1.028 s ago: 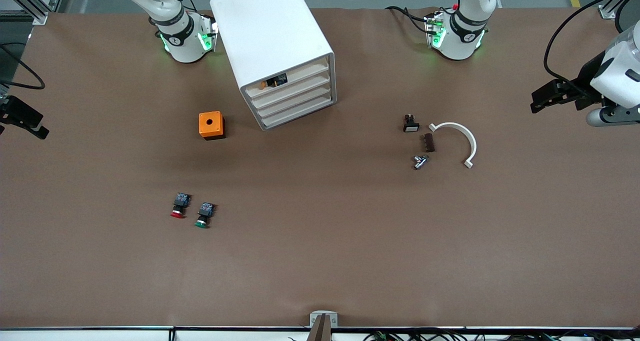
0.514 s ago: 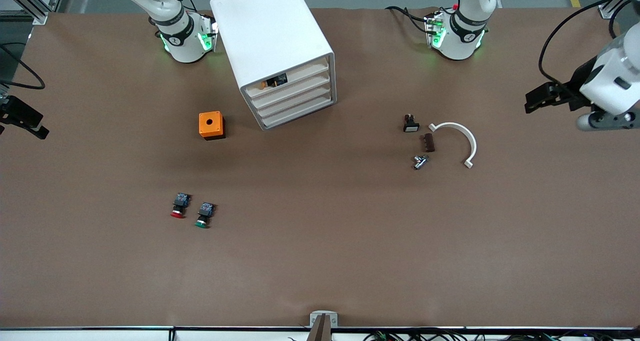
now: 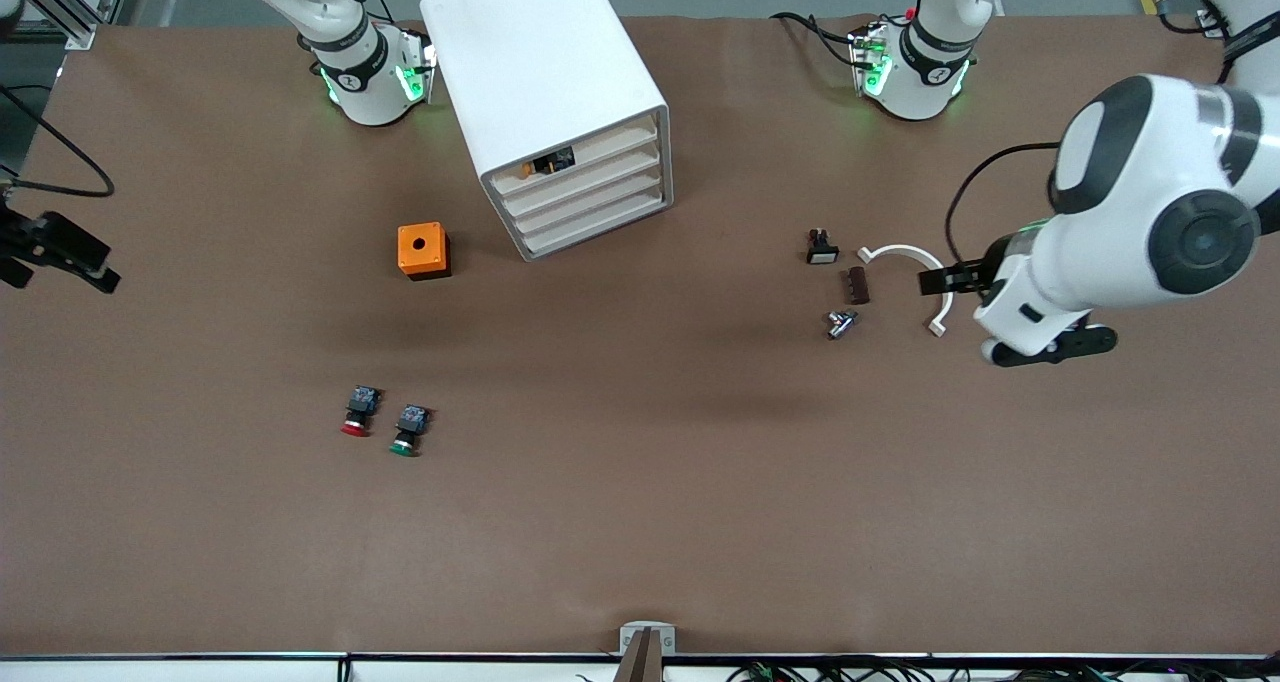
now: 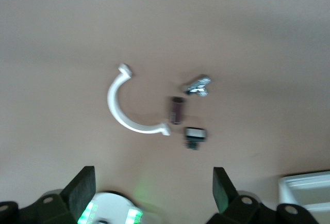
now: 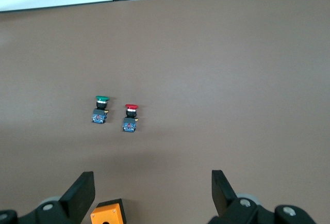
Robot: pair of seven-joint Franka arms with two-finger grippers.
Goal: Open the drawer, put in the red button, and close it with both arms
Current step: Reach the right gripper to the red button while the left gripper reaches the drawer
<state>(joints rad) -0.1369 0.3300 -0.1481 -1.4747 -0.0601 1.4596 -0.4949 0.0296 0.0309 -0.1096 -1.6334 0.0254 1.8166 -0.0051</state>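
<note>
The white cabinet (image 3: 545,72) stands near the robot bases. Its drawer (image 3: 592,176), second from the top, is shut. The red button (image 3: 357,412) lies on the table nearer the front camera, beside a green button (image 3: 407,432). It also shows in the right wrist view (image 5: 130,116). My left gripper (image 3: 945,280) is open and empty over a white curved clip (image 3: 925,272); in the left wrist view (image 4: 152,188) its jaws stand wide apart. My right gripper (image 3: 60,252) is open and empty at the right arm's end of the table, its jaws wide apart in the right wrist view (image 5: 152,190).
An orange box with a hole (image 3: 423,250) sits beside the cabinet, toward the right arm's end. Beside the clip lie a black switch (image 3: 822,249), a brown piece (image 3: 857,285) and a metal part (image 3: 840,322). The top drawer shows an orange-and-black part (image 3: 548,162).
My left arm has swung in from the table's edge toward the middle, and its gripper is now over the white clip. My right gripper has shifted slightly. Nothing on the table moved.
</note>
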